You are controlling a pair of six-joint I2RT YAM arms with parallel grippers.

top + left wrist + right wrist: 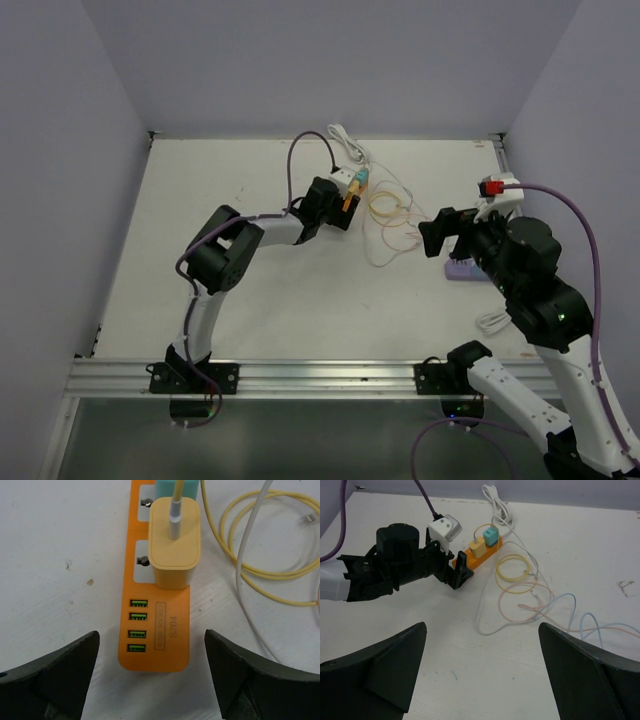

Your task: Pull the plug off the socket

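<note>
An orange power strip (154, 630) lies on the white table, also seen in the top view (349, 201) and the right wrist view (482, 556). A yellow plug (175, 542) with a yellow cable sits in one socket, and a teal plug (177, 487) sits just beyond it. My left gripper (150, 667) is open, its fingers (60, 675) on either side of the strip's near end, touching nothing. My right gripper (482, 672) is open and empty above bare table, right of the strip, and shows in the top view (437, 232).
Coiled yellow cable (265, 540), a white cable (245, 580), and pink and blue cables (555, 612) lie to the right of the strip. A lilac object (462, 270) lies under the right arm. The white walls enclose the table.
</note>
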